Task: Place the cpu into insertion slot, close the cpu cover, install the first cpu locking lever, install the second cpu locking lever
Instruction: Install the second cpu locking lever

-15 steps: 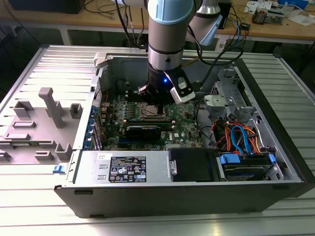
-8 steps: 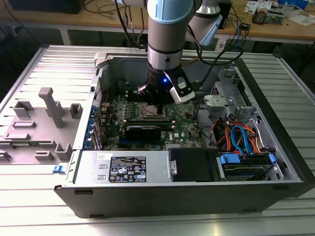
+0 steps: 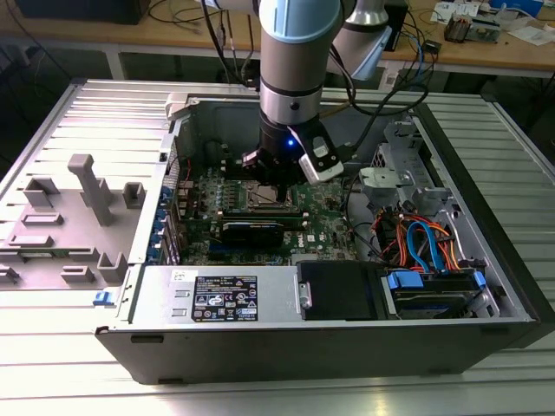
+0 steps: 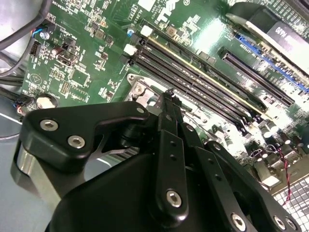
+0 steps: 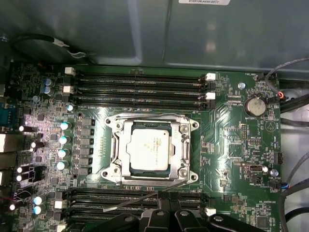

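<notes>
Cpu (image 5: 149,149) sits seated in the insertion slot (image 5: 115,151), cpu cover (image 5: 181,145) closed over it; one locking lever (image 5: 130,202) looks unlatched. The hand (image 4: 166,96) is clenched, empty

Work surface (image 3: 69,121): ribbed silver metal table, long parallel slats catching a pale glare along the exterior view's left; grey plastic fixtures (image 3: 87,204) (upright pegs and low blocks) stand on it at that side; behind, a wooden bench (image 3: 486,52) runs across the back, light brown top, white legs below; loose black cables (image 3: 182,13) trail over its edge; small circuit boards and papers (image 3: 473,22) lie on it toward the exterior view's right; beneath the bench, deep shadow; light even, from overhead.
</notes>
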`<state>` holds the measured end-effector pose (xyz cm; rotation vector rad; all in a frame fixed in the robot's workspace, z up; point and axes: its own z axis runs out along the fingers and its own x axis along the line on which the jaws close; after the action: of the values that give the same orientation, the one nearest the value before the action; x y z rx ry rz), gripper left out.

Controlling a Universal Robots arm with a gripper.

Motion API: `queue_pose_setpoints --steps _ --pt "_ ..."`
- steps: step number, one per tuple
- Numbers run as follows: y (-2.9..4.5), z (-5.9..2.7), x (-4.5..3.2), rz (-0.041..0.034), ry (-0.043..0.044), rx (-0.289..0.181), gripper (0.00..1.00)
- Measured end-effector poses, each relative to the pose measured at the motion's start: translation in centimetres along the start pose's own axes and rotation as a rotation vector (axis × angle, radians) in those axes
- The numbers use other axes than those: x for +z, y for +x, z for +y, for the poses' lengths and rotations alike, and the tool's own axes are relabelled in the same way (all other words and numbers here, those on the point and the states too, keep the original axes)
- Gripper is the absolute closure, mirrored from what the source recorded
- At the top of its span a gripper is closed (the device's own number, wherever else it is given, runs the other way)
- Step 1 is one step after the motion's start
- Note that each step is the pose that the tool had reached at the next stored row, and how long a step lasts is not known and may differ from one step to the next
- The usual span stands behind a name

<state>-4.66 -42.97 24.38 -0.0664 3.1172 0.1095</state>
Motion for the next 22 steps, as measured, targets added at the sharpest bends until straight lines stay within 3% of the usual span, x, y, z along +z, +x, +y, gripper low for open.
queue_pose_setpoints --steps 4,9,14,22 --pt "0.18 -0.36 -0.03 0.0020 -0.0002 0.000 0.89" --pt "1.53 -0.35 -0.01 0.0026 -0.0003 -0.009 0.89" --pt "3.43 -0.30 0.11 0.0038 -0.0016 -0.025 0.89" --pt "4.39 -0.77 0.33 0.0057 -0.0130 -0.060 0.89"
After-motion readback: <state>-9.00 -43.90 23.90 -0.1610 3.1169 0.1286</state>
